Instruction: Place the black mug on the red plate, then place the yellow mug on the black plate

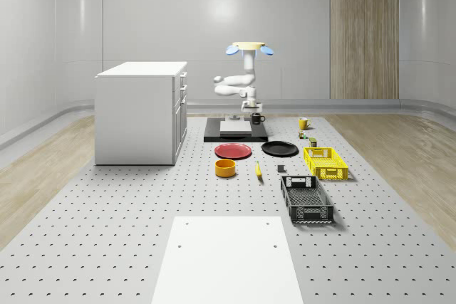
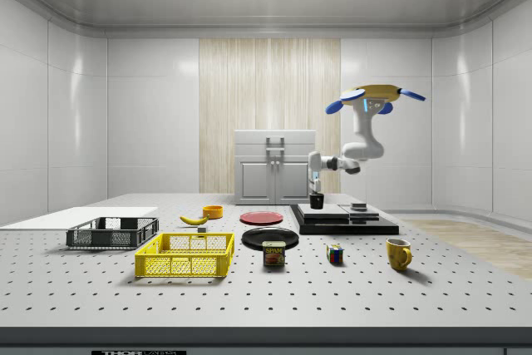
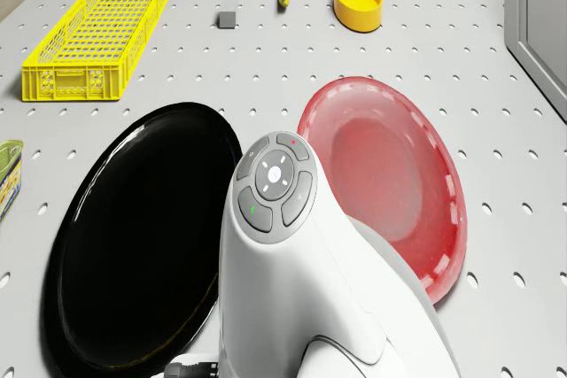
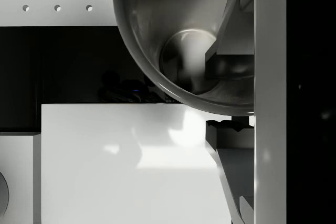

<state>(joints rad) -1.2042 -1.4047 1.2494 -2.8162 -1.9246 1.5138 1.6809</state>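
The drone (image 1: 249, 48) hovers above the platform (image 1: 236, 133), where the mug (image 1: 256, 118) hangs beneath the gripper (image 2: 315, 191). Before the platform, in the whole-scene view, two plates (image 1: 233, 150) (image 1: 279, 149) lie side by side; the bowl (image 1: 225, 168), banana (image 1: 258, 169) and two crates (image 1: 325, 162) (image 1: 306, 199) lie nearer.

Two mugs (image 1: 257, 118), two plates (image 1: 233, 151), two crates (image 1: 325, 162).

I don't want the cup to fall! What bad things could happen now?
The gripper holds the black mug above the dark platform, with one finger inside the rim. A hold on the wall alone might let it tip or slip. The red plate lies beside the black plate, so the hovering drone could land it on the wrong one.
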